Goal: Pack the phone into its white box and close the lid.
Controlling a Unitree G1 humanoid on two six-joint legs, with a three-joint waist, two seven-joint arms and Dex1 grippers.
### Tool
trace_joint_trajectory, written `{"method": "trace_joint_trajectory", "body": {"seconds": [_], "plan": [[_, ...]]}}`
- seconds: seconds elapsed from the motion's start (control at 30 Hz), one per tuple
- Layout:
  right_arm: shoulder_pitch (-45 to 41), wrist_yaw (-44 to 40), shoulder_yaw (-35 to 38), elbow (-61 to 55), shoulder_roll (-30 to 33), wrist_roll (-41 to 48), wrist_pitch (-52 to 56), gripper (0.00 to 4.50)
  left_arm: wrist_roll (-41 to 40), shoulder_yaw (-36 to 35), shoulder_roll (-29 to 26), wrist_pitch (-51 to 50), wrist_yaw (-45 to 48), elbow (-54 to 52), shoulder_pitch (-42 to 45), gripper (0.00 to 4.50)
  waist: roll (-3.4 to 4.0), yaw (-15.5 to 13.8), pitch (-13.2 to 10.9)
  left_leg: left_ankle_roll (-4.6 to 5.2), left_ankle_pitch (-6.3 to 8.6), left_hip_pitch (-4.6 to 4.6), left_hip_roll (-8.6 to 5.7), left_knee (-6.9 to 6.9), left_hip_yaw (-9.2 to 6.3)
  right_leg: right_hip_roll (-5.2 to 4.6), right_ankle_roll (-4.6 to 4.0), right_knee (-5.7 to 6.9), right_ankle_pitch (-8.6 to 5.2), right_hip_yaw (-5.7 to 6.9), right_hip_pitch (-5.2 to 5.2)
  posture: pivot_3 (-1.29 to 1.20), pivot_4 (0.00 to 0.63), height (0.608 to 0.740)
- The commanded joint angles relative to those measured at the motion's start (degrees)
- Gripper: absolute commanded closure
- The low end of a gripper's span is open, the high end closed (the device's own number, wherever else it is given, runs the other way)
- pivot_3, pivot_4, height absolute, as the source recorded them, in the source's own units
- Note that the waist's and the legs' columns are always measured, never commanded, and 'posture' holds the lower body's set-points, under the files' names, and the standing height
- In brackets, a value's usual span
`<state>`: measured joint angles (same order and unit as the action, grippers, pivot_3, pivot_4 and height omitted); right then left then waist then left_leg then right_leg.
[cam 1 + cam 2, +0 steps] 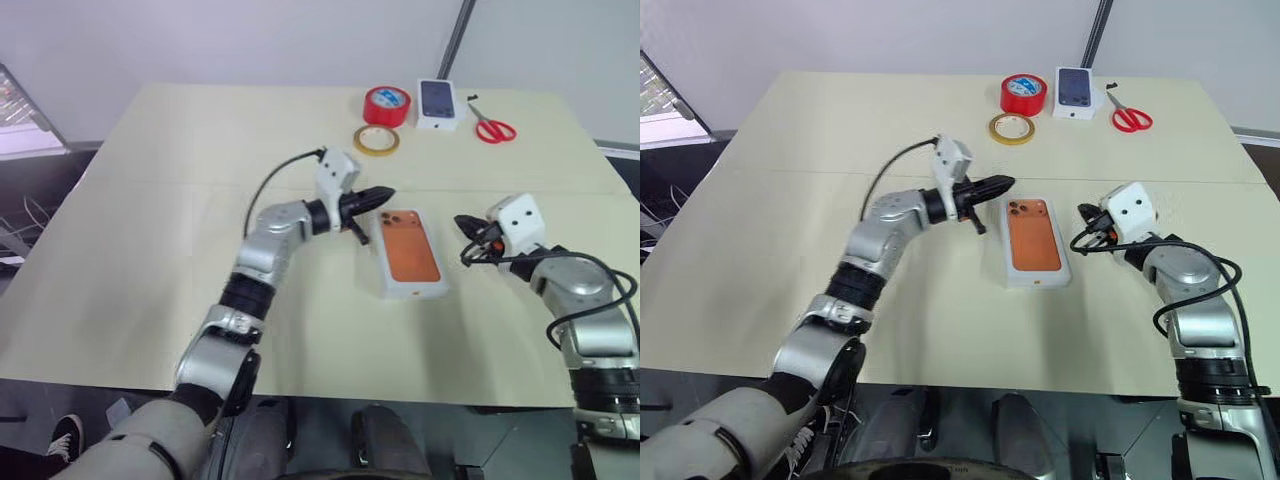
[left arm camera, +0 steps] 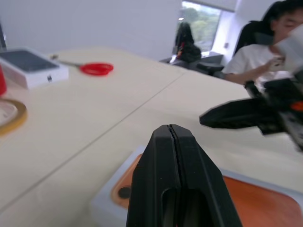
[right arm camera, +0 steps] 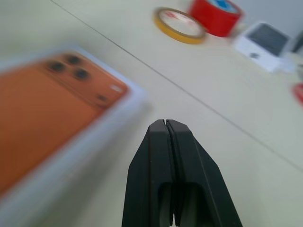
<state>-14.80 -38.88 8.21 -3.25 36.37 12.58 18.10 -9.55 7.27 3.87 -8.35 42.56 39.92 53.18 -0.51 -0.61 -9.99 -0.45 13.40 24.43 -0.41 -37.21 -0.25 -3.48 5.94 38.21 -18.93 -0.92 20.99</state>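
Left eye view shows the left claw point(image 1: 383, 195) pressed together and empty, hovering just beside the camera end of the phone point(image 1: 410, 246) pictured on the closed white box point(image 1: 384, 274) mid-desk point(image 1: 150, 250). Across it, the right claw point(image 1: 465, 222) is likewise pinched shut on nothing. The lid is on the box.

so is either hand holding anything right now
No. Both the left gripper and right gripper are shut on nothing; the white box lies closed on the desk.
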Motion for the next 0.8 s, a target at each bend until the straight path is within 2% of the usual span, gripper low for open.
{"method": "trace_joint_trajectory", "body": {"seconds": [0.03, 0.17, 0.4, 0.5, 0.63, 0.73, 0.77, 0.8], "plan": [[1.8, -3.2, -1.7, -4.2, 0.6, 1.8, 1.4, 4.45, 3.4, 1.3, 1.7, 5.0, -2.5, 8.1, 2.7, 4.50, -0.01, 0.0, 0.0, 0.00, 0.00, 0.01, -0.01, 0.01, 0.00, 0.00, 0.01, -0.01, -0.01, 0.00, 0.01, 0.00, 0.150, 0.740], [6.3, -2.2, -7.5, -6.0, 2.3, -3.3, 6.5, 4.45, 9.4, 5.5, 0.9, 8.1, -3.8, 13.8, 1.0, 4.50, -0.02, 0.2, 0.0, 0.01, 0.00, 0.02, 0.01, 0.04, 0.01, 0.03, 0.02, 0.04, -0.01, -0.05, 0.10, 0.00, 0.150, 0.740], [5.4, 1.0, -8.4, -5.9, 1.3, -6.0, 6.6, 4.45, 6.1, 2.9, 0.6, 2.9, 1.1, 12.8, -0.7, 4.50, -0.17, 0.2, 0.2, 0.00, 0.02, -0.38, 0.07, 0.05, -0.02, 0.07, 0.01, -0.02, -0.02, -0.03, -0.34, 0.00, 0.150, 0.740], [3.8, -1.2, -5.1, -5.9, -0.2, 0.3, 10.8, 3.69, 4.8, 1.0, -0.2, 2.7, 1.5, 10.1, -1.6, 3.73, -0.17, 0.2, 0.2, 0.00, 0.02, -0.39, 0.08, 0.07, -0.03, 0.07, 0.01, -0.02, -0.02, -0.02, -0.34, 0.00, 0.150, 0.740], [1.8, -0.7, -3.6, -5.5, -0.7, 1.0, 8.6, 1.64, 4.0, 0.7, -2.9, 4.5, 3.4, 1.7, -4.6, 1.74, -0.15, 0.8, 0.2, -0.01, 0.02, -0.38, 0.09, 0.11, -0.03, 0.03, 0.01, 0.00, -0.01, -0.07, -0.29, 0.00, 0.150, 0.740], [1.2, -1.6, -1.3, -5.3, -0.3, 2.6, 7.0, 0.16, -0.6, -1.2, -7.5, -0.5, 7.4, -11.2, -8.8, 0.31, -0.13, 1.3, 0.2, -0.01, 0.01, -0.21, 0.10, 0.14, -0.04, -0.01, 0.01, 0.02, -0.01, -0.12, -0.12, 0.00, 0.150, 0.740], [1.2, -2.1, -0.6, -5.3, 0.0, 3.1, 6.6, 0.02, -2.3, -1.8, -8.9, -2.7, 8.6, -15.9, -10.5, 0.05, -0.12, 1.4, 0.1, -0.02, 0.01, -0.09, 0.10, 0.13, -0.04, -0.02, 0.01, 0.03, -0.01, -0.12, 0.00, 0.00, 0.150, 0.740], [1.3, -2.4, -0.3, -5.2, 0.3, 3.4, 6.4, 0.02, -3.5, -1.9, -9.8, -4.3, 9.1, -19.1, -11.7, 0.05, -0.11, 1.3, 0.1, -0.02, 0.00, 0.00, 0.10, 0.12, -0.04, -0.04, 0.00, 0.04, -0.01, -0.14, 0.10, 0.00, 0.150, 0.740]]}}
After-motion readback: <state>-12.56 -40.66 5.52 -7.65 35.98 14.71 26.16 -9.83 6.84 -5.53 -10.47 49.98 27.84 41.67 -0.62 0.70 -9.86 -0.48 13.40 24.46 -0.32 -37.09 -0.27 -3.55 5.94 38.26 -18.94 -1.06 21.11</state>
